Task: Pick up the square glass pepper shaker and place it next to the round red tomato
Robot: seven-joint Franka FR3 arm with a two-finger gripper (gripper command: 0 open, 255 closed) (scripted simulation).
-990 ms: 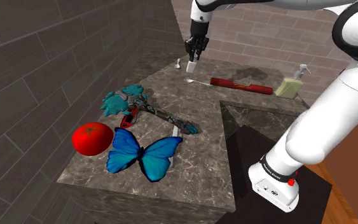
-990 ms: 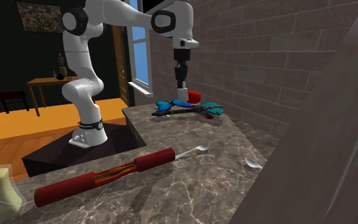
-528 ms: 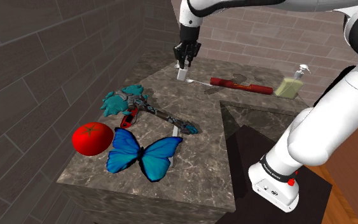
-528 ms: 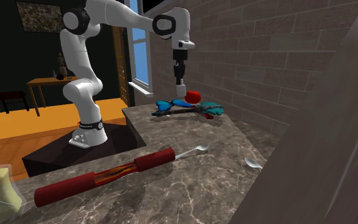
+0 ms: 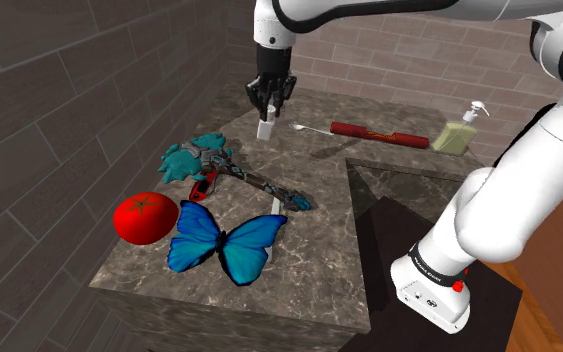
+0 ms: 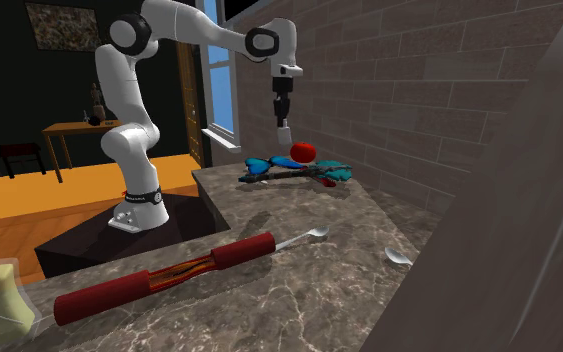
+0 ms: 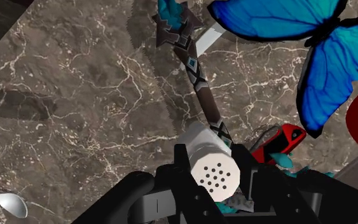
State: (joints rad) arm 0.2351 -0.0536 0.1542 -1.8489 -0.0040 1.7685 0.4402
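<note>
One shaker (image 5: 265,129), tomato (image 5: 145,217), butterfly (image 5: 221,240), soap bottle (image 5: 457,134); two spoons (image 6: 314,233)

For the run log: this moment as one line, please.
gripper: shut on pepper shaker | pepper shaker: held above counter | tomato: beside butterfly, not yet reached

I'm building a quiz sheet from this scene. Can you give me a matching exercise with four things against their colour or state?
Things:
1 shaker
2 tomato
3 butterfly
4 soap dispenser

Colour or state:
A blue, wings spread
B red, round
C white, clasped in the gripper
D pale, pump on top

Pairs: 1-C, 2-B, 3-A, 4-D
</note>
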